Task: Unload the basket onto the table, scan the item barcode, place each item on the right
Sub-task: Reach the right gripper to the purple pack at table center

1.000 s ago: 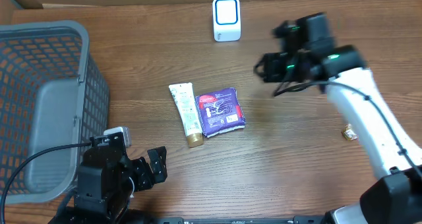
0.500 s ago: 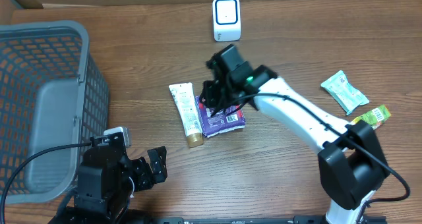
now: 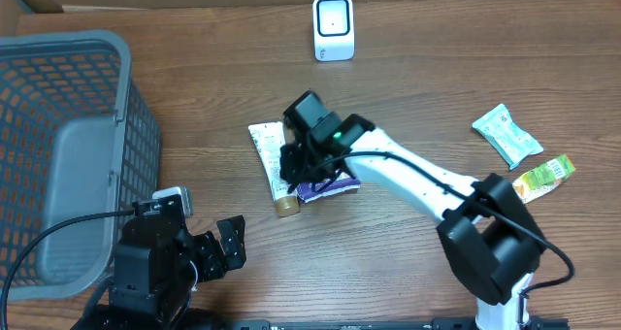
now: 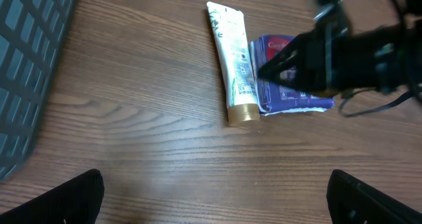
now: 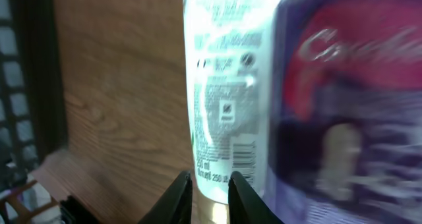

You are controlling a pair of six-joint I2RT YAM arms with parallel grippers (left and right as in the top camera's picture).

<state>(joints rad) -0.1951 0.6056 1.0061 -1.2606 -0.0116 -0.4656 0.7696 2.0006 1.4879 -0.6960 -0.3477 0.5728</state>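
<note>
A white tube (image 3: 267, 146) with a gold cap lies beside a purple packet (image 3: 332, 186) at the table's middle. The tube's printed side with a barcode (image 5: 244, 157) faces up. My right gripper (image 3: 294, 165) hovers low over the tube's lower half. Its jaws (image 5: 210, 184) stand open by only a slim gap, with nothing between them, and the tube (image 5: 227, 85) shows beneath. The white scanner (image 3: 334, 27) stands at the back edge. My left gripper (image 3: 228, 243) rests wide open near the front left, well short of the tube (image 4: 234, 66) and the packet (image 4: 297, 104).
A grey mesh basket (image 3: 68, 44) fills the left side. A pale green packet (image 3: 506, 134) and a yellow-green sachet (image 3: 543, 175) lie at the right. The right arm (image 3: 417, 180) stretches across the table's middle.
The right arm swung from the back right down to the tube and packet, then shifted slightly left over the tube. Its jaws narrowed. The left arm stayed still.
</note>
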